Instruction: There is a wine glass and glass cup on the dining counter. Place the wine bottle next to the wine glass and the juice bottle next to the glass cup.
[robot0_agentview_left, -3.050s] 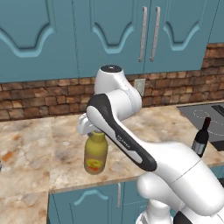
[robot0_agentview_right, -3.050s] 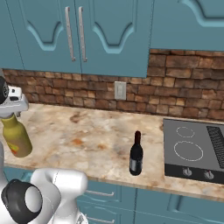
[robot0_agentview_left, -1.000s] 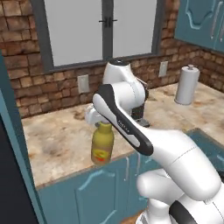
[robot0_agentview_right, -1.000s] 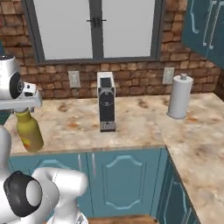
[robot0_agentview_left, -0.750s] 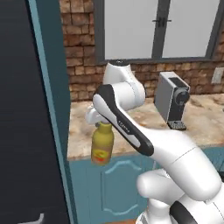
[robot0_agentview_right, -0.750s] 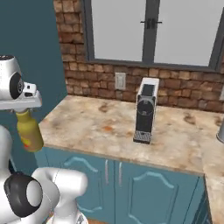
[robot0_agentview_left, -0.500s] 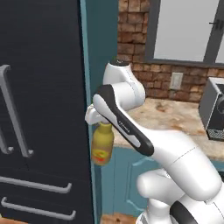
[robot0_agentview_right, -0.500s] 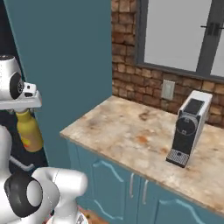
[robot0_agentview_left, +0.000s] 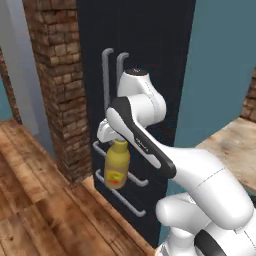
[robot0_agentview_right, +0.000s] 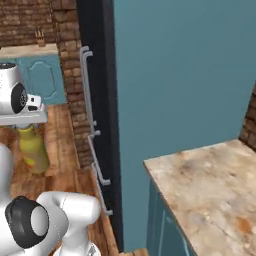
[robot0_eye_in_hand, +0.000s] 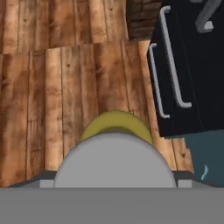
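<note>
Our end effector (robot0_agentview_left: 116, 141) is clamped on the juice bottle (robot0_agentview_left: 117, 165), which hangs by its cap above the wood floor (robot0_agentview_left: 35, 210). We should keep it upright and steady, and steer clear of the black fridge (robot0_agentview_left: 145, 45) just behind it.

Even flat rendered light, soft shadows, no glare, low-res, slightly blurry

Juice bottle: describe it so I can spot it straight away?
Find the tall black fridge beside the brick pillar. In front of it the hand holds the juice bottle by its top, above the wooden floor. It is stubby and olive-yellow with a red-and-yellow label.
</note>
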